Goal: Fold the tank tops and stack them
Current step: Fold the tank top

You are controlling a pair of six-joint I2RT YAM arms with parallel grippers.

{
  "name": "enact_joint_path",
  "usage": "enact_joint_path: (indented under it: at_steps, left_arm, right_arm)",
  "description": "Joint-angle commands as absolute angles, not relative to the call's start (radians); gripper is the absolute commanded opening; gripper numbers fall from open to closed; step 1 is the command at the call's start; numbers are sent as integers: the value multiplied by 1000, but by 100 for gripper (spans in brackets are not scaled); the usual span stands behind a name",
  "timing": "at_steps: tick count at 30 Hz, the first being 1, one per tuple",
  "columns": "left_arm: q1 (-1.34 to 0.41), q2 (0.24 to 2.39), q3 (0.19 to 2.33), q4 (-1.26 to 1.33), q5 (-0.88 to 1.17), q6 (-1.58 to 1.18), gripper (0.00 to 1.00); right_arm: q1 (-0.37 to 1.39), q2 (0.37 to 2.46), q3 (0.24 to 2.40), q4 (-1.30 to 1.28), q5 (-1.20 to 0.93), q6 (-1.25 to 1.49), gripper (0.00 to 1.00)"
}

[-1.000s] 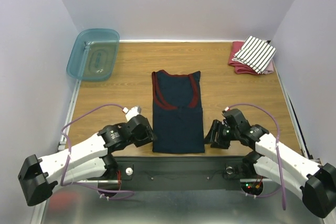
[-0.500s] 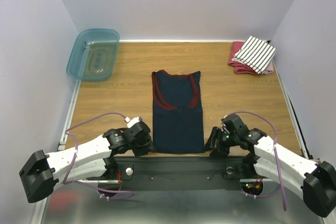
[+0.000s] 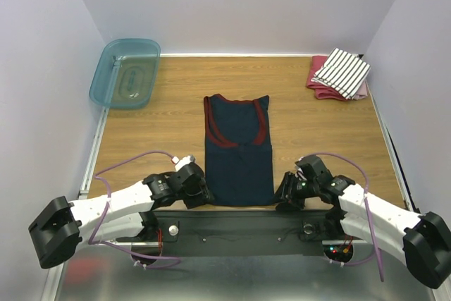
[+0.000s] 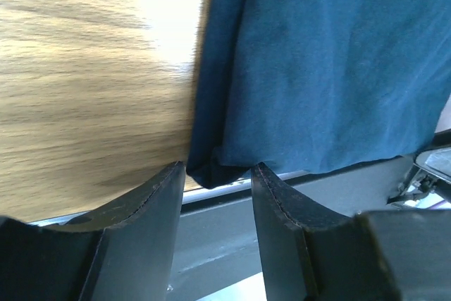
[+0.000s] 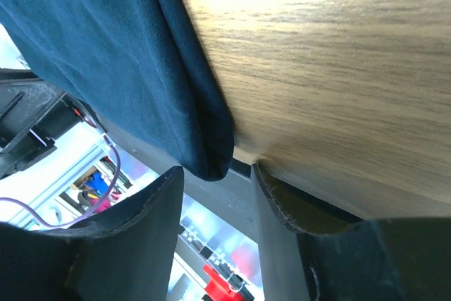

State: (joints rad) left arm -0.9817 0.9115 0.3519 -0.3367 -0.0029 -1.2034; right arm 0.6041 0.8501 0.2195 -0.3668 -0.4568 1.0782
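Now left claw (image 4: 217,170) and right claw (image 5: 217,170) stand parted astride the 6 o'clock corners of the navy, red-trimmed cloth tank top (image 3: 238,153); a shallow bite may catch one layer.

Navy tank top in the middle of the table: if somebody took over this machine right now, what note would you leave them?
Left end effector: open, fingers either side of the navy tank top's near left corner, not clamped.
Right end effector: open, at the near right corner.
Navy tank top: mid-table, spread flat, not yet folded.
Striped tank top: done, folded on a pink cloth at the far right.
Left to do: grip both corners, fold the navy one up, add it to that stack.
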Motion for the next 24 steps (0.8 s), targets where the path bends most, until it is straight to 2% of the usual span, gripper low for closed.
enact_joint_path:
  at_steps: [1,6,9,11,12,14,15,16,18,24]
  left_arm:
    - [-988,919,310,-316,-8,-1204,53]
    - [-988,934,307,-287,-12,-1200,42]
    - [-988,939,305,-273,-18,-1186,33]
    - [-988,937,311,-270,-26,-1169,24]
    - [-988,936,314,-268,-26,-1161,19]
    - [-988,925,324,-267,-25,-1138,3]
    - [-988,919,327,-268,-22,-1128,0]
    - [-988,902,333,-273,-12,-1117,0]
    - [-996,870,337,-297,-5,-1101,0]
    - [-1060,804,370,-368,43,-1086,0]
  right_arm:
    - [615,871,190,-321,-385,1085,49]
    - [620,939,189,-253,-373,1086,44]
    - [620,957,204,-250,-342,1071,40]
    - [620,974,218,-250,-321,1063,34]
    - [620,977,230,-252,-313,1051,32]
    - [621,983,251,-252,-301,1028,18]
    - [621,982,252,-252,-302,1019,13]
    - [621,982,267,-253,-307,1008,5]
    - [630,976,288,-277,-319,973,0]
    - [788,888,409,-405,-233,943,0]
